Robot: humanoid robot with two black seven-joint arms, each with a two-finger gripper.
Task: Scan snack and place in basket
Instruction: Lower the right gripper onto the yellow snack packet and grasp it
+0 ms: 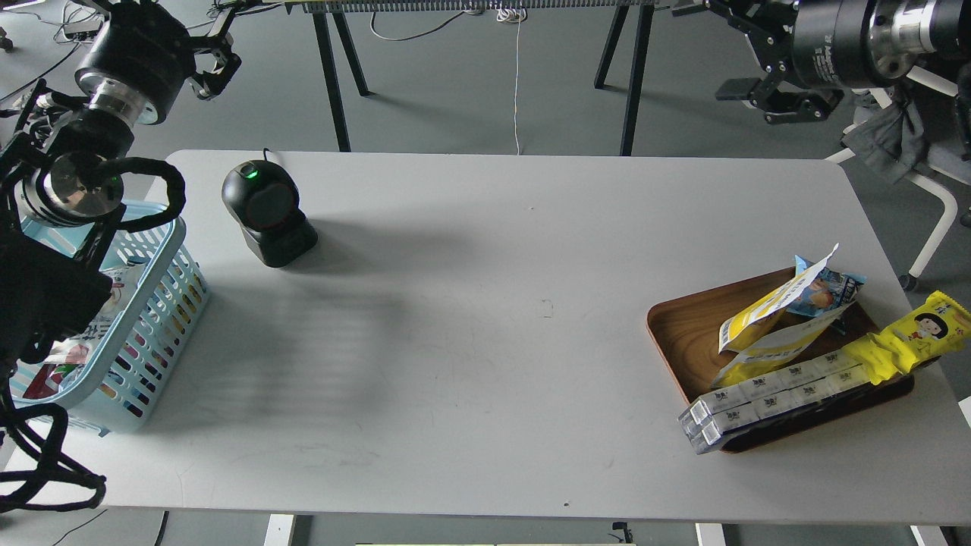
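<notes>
— So, starting at the left edge, what is there?

— The light-blue basket (pixel 163 303) stands at the counter's (pixel 485 341) left edge, partly hidden behind the left arm. Some packets lie inside it, though I cannot tell what they are.

— And the left pincer (pixel 216 64)?

— It is raised over the floor beyond the counter's far left corner, well above the basket. Its fingers stand apart, and nothing is between them.

— What comes next?

— A black scanner (pixel 267 212) with a green light on top, standing on the counter just right of the basket, near the far edge. The middle of the counter is bare grey surface.

— Where is the snack?

— On the right, in the brown wooden tray (pixel 679 334). The snack (pixel 758 322), a pouch with white top and yellow lower part, leans tilted inside the tray. A small blue packet (pixel 831 292) lies just behind it, touching it. In front of the pouch a long white box (pixel 774 394) lies across the tray's near rim, and a long yellow wrapper (pixel 910 337) with a cartoon face sticks out over the tray's right side.

— And the right pincer (pixel 774 95)?

— It hangs at the top right, above the floor past the counter's far right corner, well apart from the tray. Its fingers look spread, holding nothing.
</notes>
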